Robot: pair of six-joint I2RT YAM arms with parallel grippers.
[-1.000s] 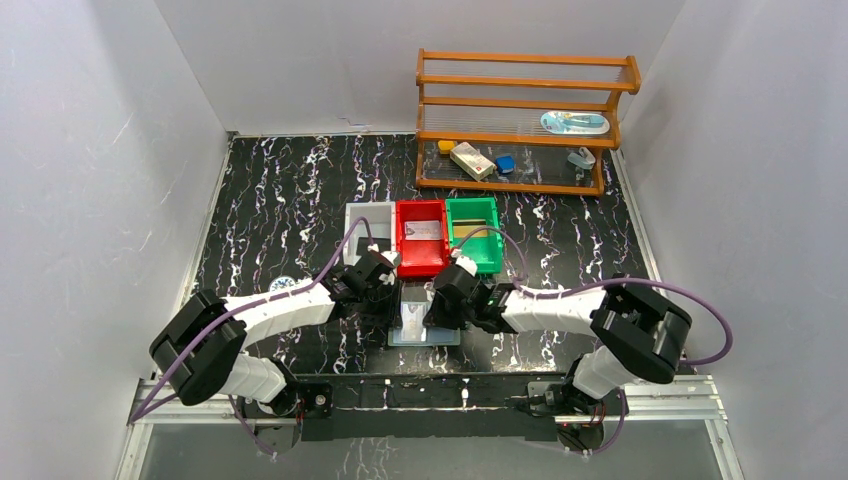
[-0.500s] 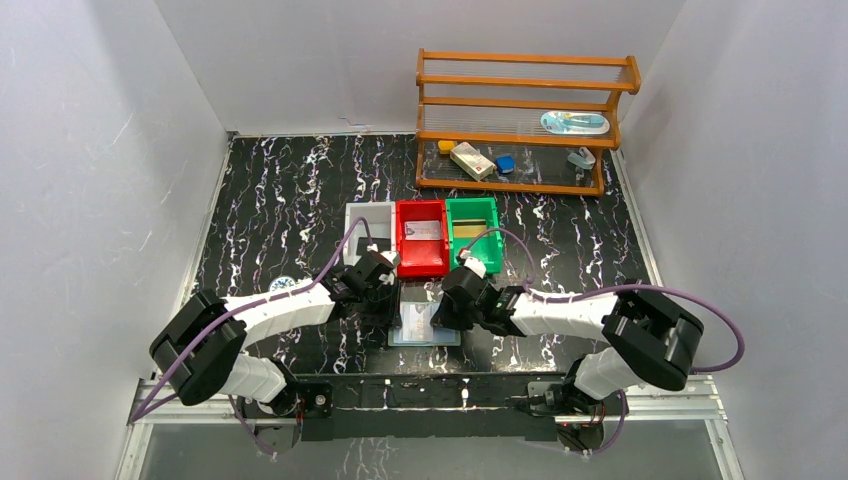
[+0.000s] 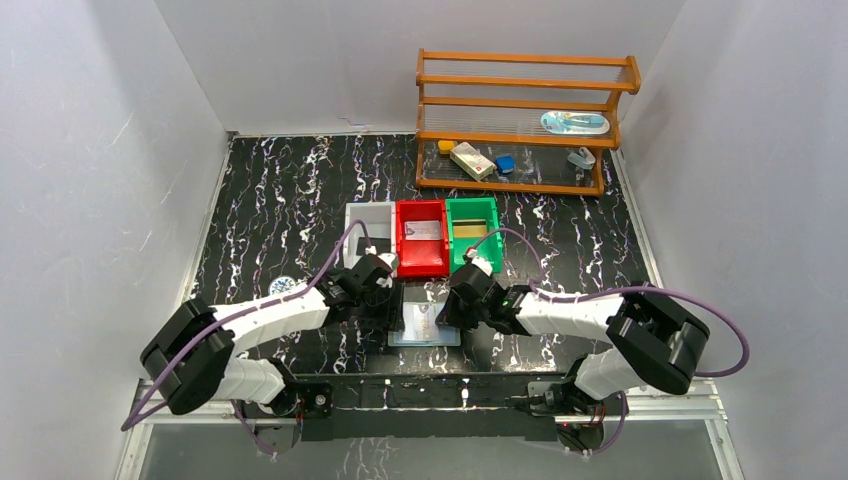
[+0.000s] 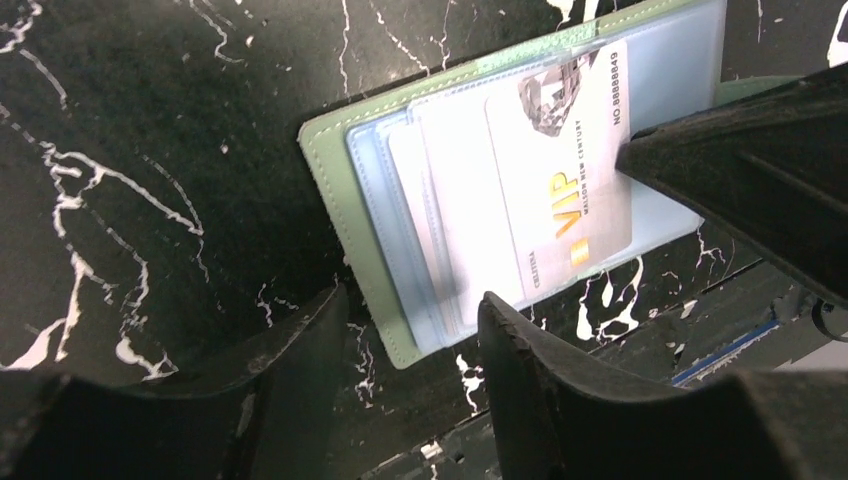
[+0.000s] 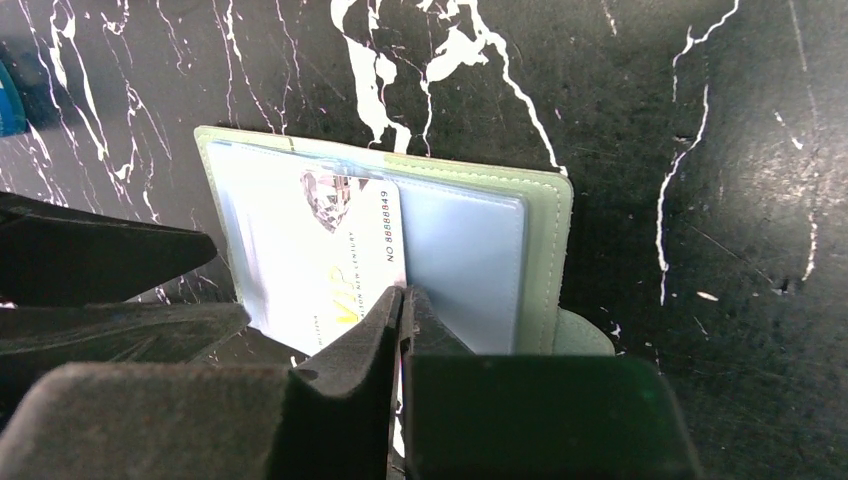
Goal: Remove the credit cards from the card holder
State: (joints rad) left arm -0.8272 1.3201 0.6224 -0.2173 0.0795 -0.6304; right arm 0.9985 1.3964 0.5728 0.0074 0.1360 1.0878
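Black marbled table (image 3: 280, 200), white walls all round. The card holder (image 4: 330, 190) is laid open at the near edge and is mostly in view from above between the two grippers. The left gripper (image 4: 412, 298) is held with its jaws apart over the holder's corner, nothing gripped. The right gripper (image 5: 400, 295) is squeezed shut, tips set against the edge of a pale card (image 4: 560, 170) on the clear pockets. A white bin (image 3: 352, 215), red bin (image 3: 403, 265) and green bin (image 3: 494, 262) are lined up just behind, and a wooden rack (image 3: 520, 120) is parked at the back.
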